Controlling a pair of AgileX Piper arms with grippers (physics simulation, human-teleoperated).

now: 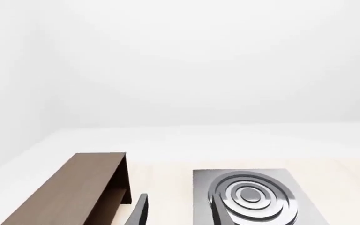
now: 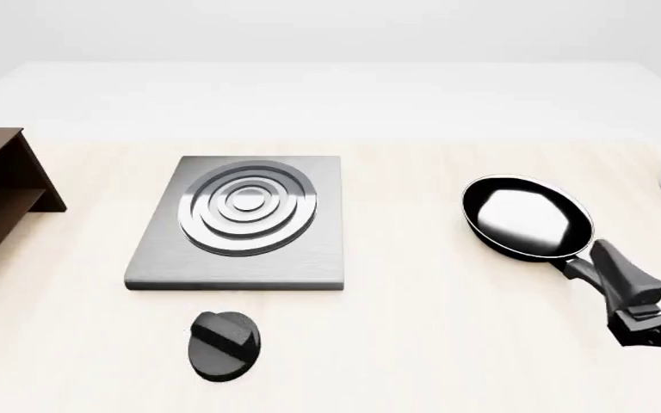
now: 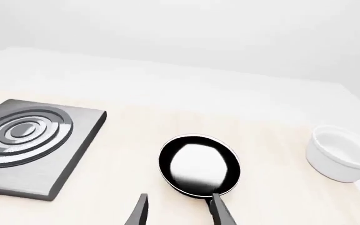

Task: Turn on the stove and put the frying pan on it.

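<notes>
Frying pan [image 2: 528, 217] sits right of centre on the table [image 2: 423, 327], well apart from the stove [image 2: 242, 222] at centre-left; knob [image 2: 225, 344] below it. Right gripper [image 3: 178, 211] open around the pan handle, apparently not touching. Left gripper state: cannot tell.

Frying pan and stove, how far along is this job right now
Nothing looks finished. The frying pan sits on the table to the right of the stove, whose rings are bare. The right gripper is open near the pan's handle, not gripping. Left: turning the knob, then moving the pan onto the stove.
</notes>
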